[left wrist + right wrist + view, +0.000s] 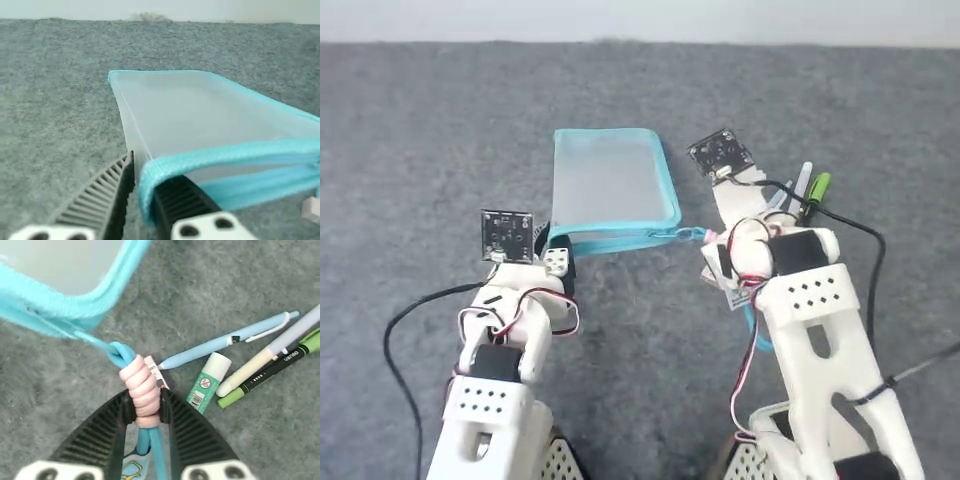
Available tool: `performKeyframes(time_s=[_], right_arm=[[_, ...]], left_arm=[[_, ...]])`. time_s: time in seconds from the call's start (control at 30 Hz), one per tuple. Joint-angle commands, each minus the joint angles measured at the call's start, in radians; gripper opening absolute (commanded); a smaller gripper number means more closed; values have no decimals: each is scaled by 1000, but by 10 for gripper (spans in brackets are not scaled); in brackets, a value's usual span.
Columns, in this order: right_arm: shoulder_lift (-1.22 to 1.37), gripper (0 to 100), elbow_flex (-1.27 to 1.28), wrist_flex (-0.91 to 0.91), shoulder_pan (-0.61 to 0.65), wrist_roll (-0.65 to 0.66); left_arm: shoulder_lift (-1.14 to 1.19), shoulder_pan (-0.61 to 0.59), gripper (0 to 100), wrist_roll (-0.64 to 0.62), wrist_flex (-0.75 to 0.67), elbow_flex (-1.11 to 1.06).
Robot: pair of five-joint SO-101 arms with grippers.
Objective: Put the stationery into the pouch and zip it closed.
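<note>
The translucent pouch (608,180) with a teal zip edge is at mid-table, its near edge held up off the table. My left gripper (560,258) is at its near left corner, shut on the pouch's teal edge (150,172), as the left wrist view shows. My right gripper (712,250) is at the near right corner, shut on the pink coiled zip pull (142,390) tied to a teal cord. Outside the pouch, beside the right gripper, lie a blue pen (225,342), a glue stick (207,385), a pale pen (270,357) and a green pen (272,375).
Grey carpet-like table surface (440,120) all round. The pens (810,190) lie to the right of the pouch, partly under the right arm. A black cable (865,240) runs across the right arm. A pale wall edges the far side.
</note>
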State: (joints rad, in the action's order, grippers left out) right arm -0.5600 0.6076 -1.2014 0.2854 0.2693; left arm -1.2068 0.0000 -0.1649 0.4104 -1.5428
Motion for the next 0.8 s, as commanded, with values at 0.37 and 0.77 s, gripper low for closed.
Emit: performKeyframes(time_s=[0.37, 0.77], right_arm=[[147, 6, -155, -7, -88, 8], [194, 6, -189, -7, -119, 6]], left_arm=[[11, -17, 11, 6, -35, 64], [11, -17, 11, 6, -35, 64]])
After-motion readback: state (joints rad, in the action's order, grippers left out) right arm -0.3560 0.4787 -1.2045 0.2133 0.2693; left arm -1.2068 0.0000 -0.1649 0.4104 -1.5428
